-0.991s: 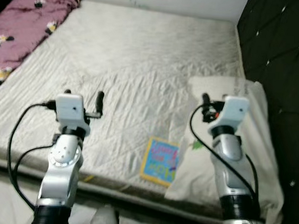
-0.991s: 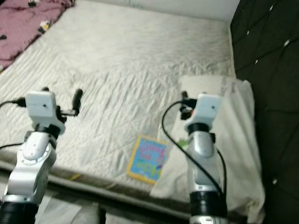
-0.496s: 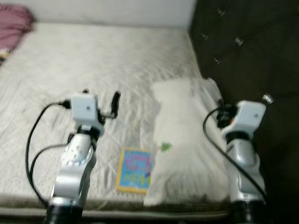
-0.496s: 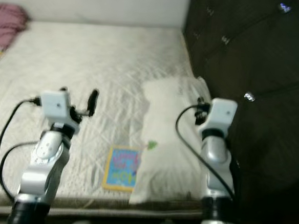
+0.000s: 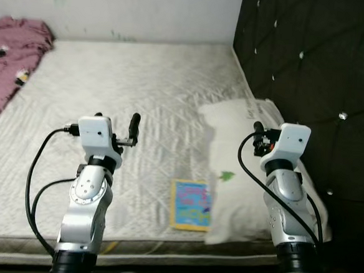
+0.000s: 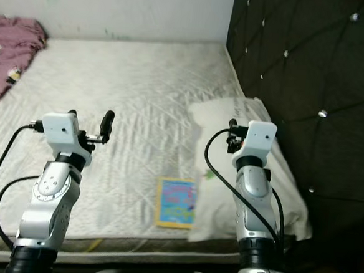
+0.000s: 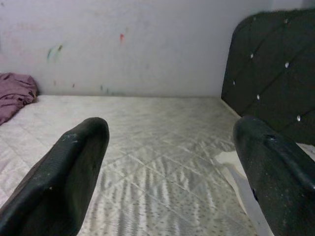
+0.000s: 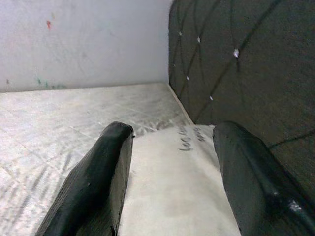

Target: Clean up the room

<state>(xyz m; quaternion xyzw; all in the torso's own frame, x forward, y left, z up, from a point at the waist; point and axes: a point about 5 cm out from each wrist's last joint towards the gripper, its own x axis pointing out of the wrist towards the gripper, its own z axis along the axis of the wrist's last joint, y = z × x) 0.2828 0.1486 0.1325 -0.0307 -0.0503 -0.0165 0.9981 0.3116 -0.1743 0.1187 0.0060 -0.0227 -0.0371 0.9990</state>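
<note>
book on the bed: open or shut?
Shut. The book lies flat on the mattress beside the pillow, colourful cover up, no pages showing.

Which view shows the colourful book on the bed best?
The left eye view: the colourful square book lies flat near the mattress's front edge, most of its cover visible beside the white pillow. The right eye view shows it equally well from a slightly shifted angle. Both wrist views look past it, toward the wall and headboard.
</note>
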